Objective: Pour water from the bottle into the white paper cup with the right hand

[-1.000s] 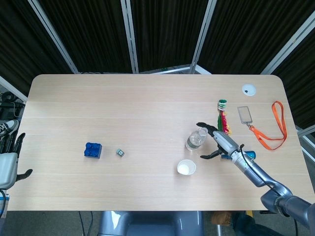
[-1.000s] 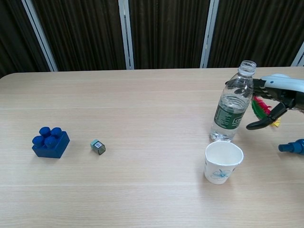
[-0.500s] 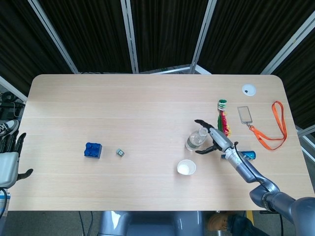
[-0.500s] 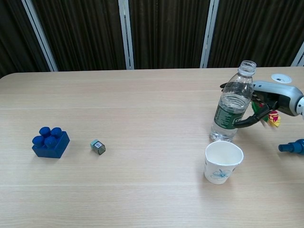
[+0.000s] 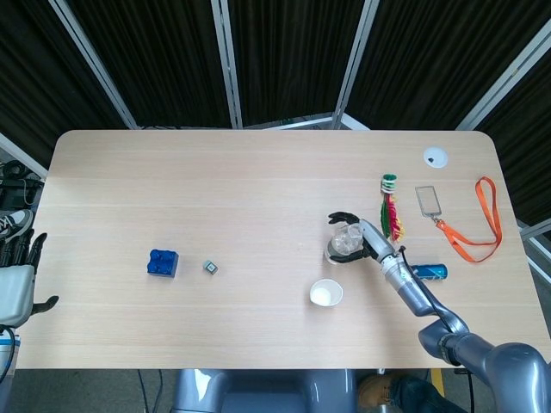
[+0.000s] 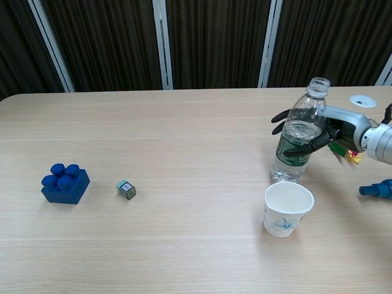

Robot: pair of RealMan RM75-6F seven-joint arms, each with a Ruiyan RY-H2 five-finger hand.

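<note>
We find the right hand (image 6: 324, 131) wrapped around the upright, uncapped bottle (image 6: 296, 138), partly filled with water; the white paper cup (image 6: 287, 209) beside it stands empty; the left hand (image 5: 17, 275) hangs open off the table's left edge.

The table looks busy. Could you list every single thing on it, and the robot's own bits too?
table: one, light wood.
bottle: one, clear with green label, uncapped, upright, right of centre.
paper cup: one, white, in front of the bottle.
toy brick: one, blue, left side.
small cube: one, grey-green, right of the brick.
feathered toy: one, red, yellow and green, behind the bottle.
lanyard: one, orange, with a clear card holder, far right.
white disc: one, far right corner.
blue tube: one, right side.
right hand: wrapped around the bottle.
left hand: at the left edge, holding nothing.
</note>
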